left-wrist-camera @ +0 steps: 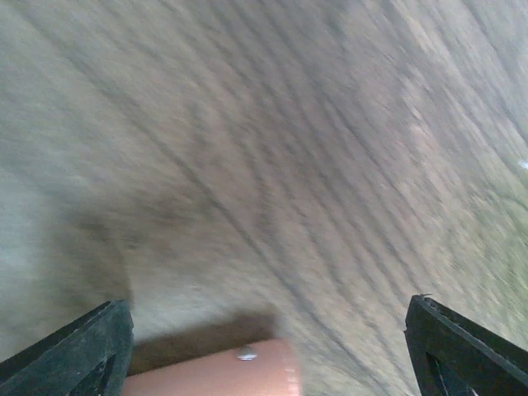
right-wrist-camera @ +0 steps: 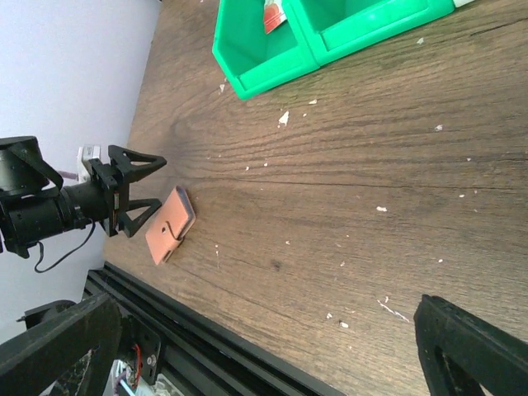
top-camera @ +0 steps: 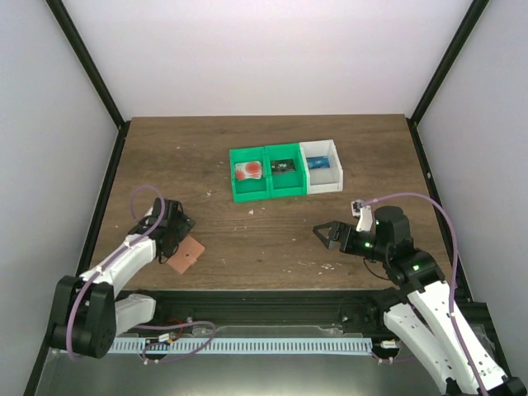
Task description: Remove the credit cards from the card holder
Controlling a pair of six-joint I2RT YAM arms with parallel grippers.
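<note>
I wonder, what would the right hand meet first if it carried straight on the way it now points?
The right hand points across bare table toward the card holder and the left hand beside it; the table top looks likeliest first, though depth is unclear.

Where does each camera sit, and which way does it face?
Top external: high behind, facing down at the table; left arm and right arm show.
Left wrist: low over blurred wood, card holder edge between its fingers.
Right wrist: faces across the table toward the left gripper and green bins; own fingers show.
Shared: the card holder appears in all three.
</note>
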